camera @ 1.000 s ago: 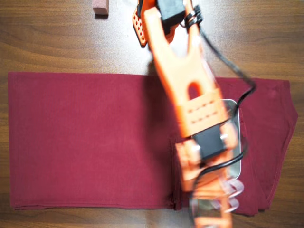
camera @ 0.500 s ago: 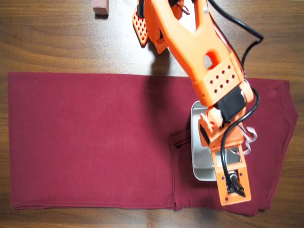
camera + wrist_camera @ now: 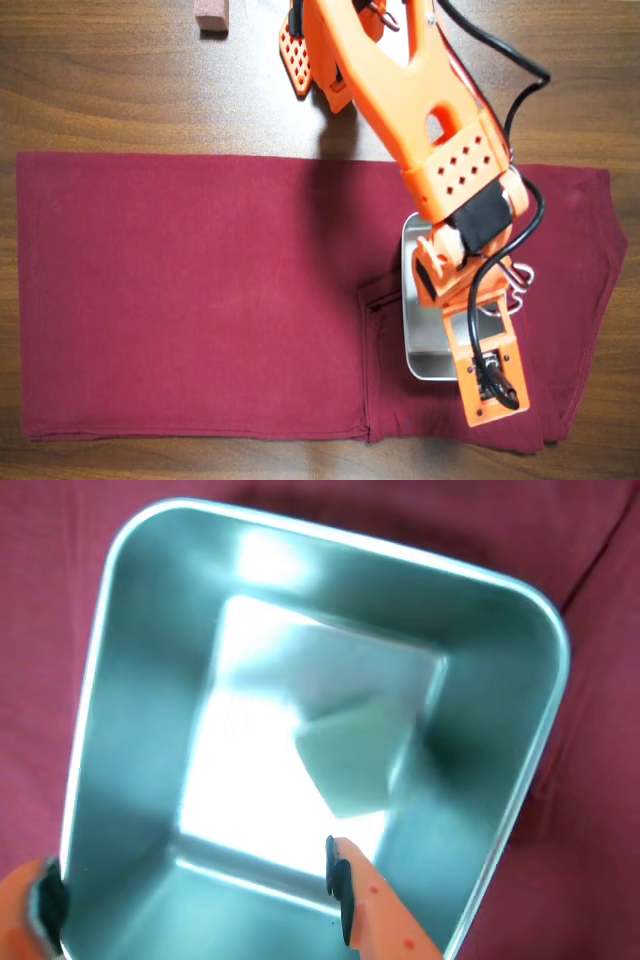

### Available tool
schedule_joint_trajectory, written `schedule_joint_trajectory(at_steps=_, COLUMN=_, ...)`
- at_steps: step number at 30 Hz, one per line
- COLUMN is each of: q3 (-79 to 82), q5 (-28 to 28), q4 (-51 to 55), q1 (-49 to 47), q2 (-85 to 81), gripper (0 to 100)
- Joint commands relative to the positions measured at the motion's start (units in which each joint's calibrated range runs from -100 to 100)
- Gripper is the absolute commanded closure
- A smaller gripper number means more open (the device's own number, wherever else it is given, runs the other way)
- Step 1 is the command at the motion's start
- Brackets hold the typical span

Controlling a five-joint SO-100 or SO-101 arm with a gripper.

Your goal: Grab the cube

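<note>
I see the cube (image 3: 355, 755) lying pale in the metal tray (image 3: 120, 660), my fingers (image 3: 350, 890) spread wide above; it looks light and foamy, so I'd pinch two flat opposite faces.

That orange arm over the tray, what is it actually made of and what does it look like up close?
The arm looks like bright orange plastic, built from blocky segments, some with diamond-shaped holes. Black cables loop along it, and a black band wraps one joint. In the wrist view the gripper has two orange fingers with dark inner tips.
</note>
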Motion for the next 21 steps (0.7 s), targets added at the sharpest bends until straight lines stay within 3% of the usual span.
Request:
schedule_joint_trajectory(at_steps=1, q3=-0.85, q5=0.39, q4=-0.36, q1=0.4, q2=-3.32, gripper=65)
schedule_joint_trajectory(at_steps=3, q3=-0.94, q5=0.15, q4=-2.39, q1=1.26, q2=-4.12, gripper=68)
schedule_joint_trajectory(at_steps=5, q3=-0.21, q5=0.29, q4=-10.87, q1=4.43, q2=-7.58, gripper=86)
schedule_joint_trajectory(at_steps=7, q3=2.15, q5=1.71, q4=-17.33, q1=9.32, q2=-11.75, gripper=98)
schedule_joint_trajectory(at_steps=10, q3=8.53, q5=4.54, q4=-17.97, q1=17.19, q2=-21.52, gripper=100)
schedule_joint_trajectory(at_steps=13, q3=28.83, q5=8.4, q4=-21.11, q1=26.89, q2=-40.6, gripper=100)
schedule_joint_trajectory(at_steps=17, q3=52.77, q5=9.38, q4=-18.71, q1=38.21, q2=-60.84, gripper=99)
schedule_joint_trajectory(at_steps=21, q3=63.97, q5=9.33, q4=-14.93, q1=40.8, q2=-72.03, gripper=99)
